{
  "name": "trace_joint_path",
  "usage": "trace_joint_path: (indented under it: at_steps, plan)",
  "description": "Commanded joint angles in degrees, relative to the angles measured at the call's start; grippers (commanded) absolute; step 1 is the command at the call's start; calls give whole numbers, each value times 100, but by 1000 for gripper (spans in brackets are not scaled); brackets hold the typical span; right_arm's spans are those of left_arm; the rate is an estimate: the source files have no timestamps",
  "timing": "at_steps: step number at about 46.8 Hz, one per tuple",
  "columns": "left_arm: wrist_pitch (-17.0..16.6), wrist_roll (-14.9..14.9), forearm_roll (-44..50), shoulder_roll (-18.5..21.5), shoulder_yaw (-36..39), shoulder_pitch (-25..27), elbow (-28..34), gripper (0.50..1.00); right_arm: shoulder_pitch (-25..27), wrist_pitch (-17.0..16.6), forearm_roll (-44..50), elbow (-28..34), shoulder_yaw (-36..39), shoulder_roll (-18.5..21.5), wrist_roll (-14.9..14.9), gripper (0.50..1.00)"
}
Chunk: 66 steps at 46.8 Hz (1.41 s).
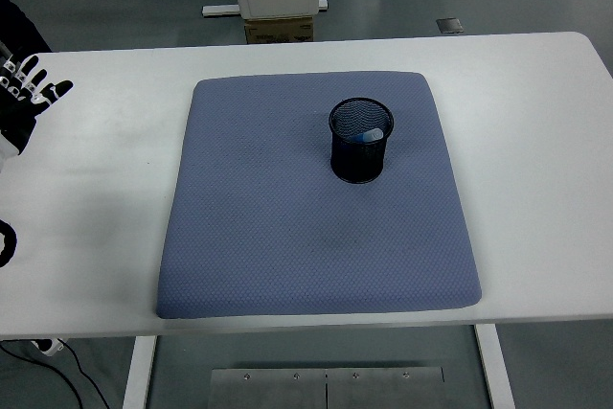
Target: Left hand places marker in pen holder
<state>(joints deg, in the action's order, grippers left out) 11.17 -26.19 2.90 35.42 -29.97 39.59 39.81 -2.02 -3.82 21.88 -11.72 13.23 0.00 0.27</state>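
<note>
Black wire-mesh pen holder (361,141), textured cloth mat (287,227)

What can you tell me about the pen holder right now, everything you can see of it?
The pen holder is a round cup of black wire mesh with a solid-looking rim, standing upright on the blue-grey mat, right of the mat's centre and toward its far side. Inside, a blue marker leans against the right wall, its top below the rim. Nothing else touches the holder; the left hand is far off at the table's left edge.
</note>
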Motion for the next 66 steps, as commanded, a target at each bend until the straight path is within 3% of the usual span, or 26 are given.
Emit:
trace_joint_path:
  at_steps: [1,6,42,53,66]
  plan:
    - [0,0,-8,0,0,-30,0,1000,-149,-5,1,3,4,0,0,1000]
    - [0,0,-17,-9,0,-30,0,1000,-334,-5,18,12,-5,0,9,1000]
    - [123,17,-96,-9,35,-30,9,1000,-343,12,-8,47,22,0,-18,1000]
    - [114,18,-123,-62,26,-4,0,1000,61,65,10,65,-22,0,0,1000]
    - [44,9,-114,-88,17,-30,0,1000,70,56,9,47,-22,0,-9,1000]
